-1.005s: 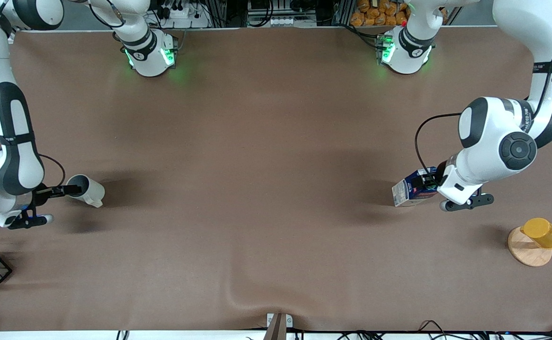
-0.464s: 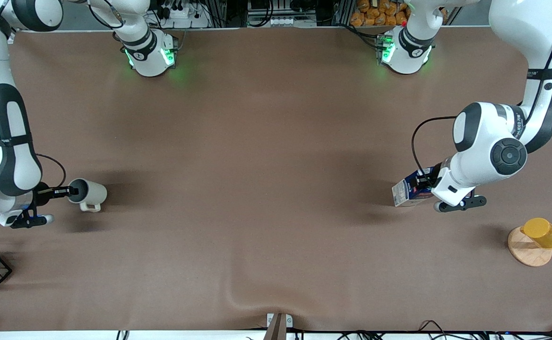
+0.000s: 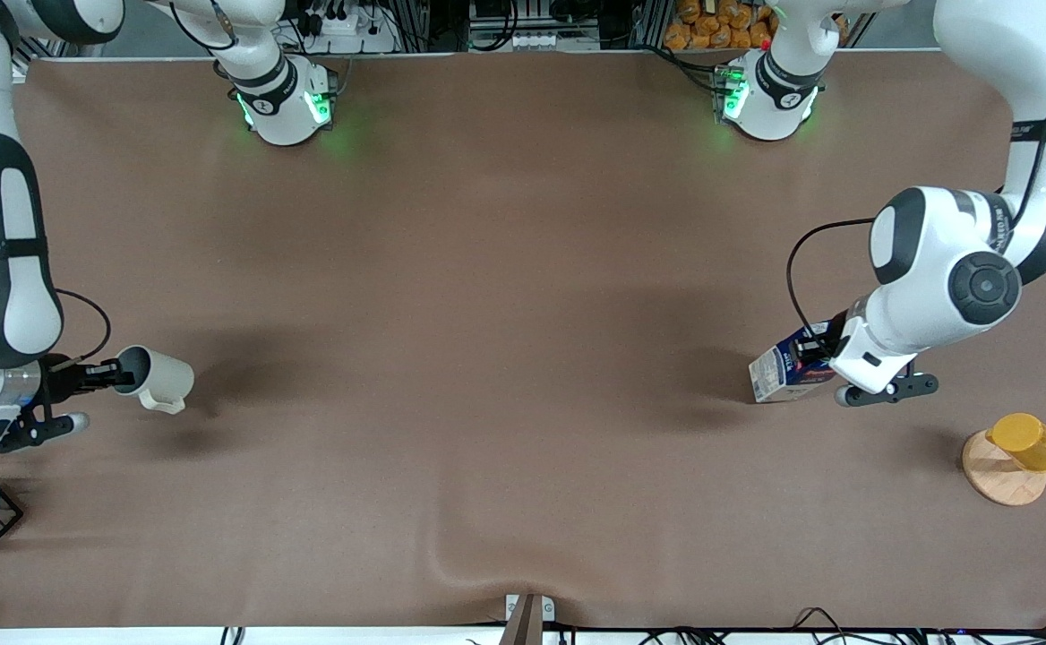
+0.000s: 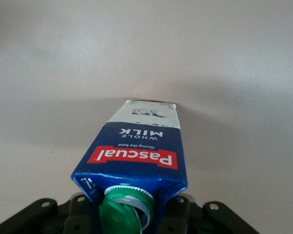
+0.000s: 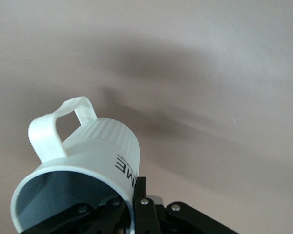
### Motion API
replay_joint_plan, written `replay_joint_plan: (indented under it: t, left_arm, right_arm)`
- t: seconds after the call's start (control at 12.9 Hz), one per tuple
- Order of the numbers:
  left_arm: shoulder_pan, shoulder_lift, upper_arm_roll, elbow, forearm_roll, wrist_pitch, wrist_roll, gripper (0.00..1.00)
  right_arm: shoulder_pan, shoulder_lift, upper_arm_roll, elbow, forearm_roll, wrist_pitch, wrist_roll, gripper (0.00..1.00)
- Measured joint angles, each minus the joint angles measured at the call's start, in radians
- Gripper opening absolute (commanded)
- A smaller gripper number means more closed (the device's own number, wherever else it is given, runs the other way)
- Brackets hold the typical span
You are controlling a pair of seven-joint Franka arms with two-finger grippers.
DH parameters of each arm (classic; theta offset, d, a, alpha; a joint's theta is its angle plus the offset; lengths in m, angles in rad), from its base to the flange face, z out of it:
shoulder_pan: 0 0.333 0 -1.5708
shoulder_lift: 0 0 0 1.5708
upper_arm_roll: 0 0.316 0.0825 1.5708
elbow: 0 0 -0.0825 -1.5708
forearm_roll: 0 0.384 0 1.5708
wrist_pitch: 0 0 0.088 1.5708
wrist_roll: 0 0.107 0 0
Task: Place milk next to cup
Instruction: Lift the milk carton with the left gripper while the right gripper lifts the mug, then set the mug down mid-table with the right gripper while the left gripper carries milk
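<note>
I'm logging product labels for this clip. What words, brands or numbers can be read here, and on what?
"Pascual" on the red band of the milk carton held by the left claw.
"WHOLE MILK" on the carton's blue face.
"Giving the best": small line there, barely readable.
"ME": end of a cut-off word on the mug held by the right claw.
Arm lettering: too small.

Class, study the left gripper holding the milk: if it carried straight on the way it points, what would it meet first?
Probably just the bare table. The left gripper points along the milk, and nothing else shows ahead; depth is unclear.
</note>
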Motion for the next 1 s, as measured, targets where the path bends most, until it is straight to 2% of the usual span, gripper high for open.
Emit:
replay_joint_plan:
  t: [0.15,0.62,1.0]
  left_arm:
    - [0.0,-0.021,0.0,0.023,0.0,-0.048,-0.001,0.53]
    - [-0.001,-0.065,-0.002,0.062,0.0,-0.186,-0.001,0.52]
    - [-0.002,-0.077,-0.012,0.065,0.0,-0.213,-0.005,0.52]
  right_arm:
    - [0.037,-0.004,0.021,0.027,0.004,-0.002,-0.081,0.0]
    - [0.091,0.0,0.166,0.032,0.038,0.017,-0.1,0.0]
    - [0.324,0.039,0.182,0.032,0.044,0.199,0.252,0.0]
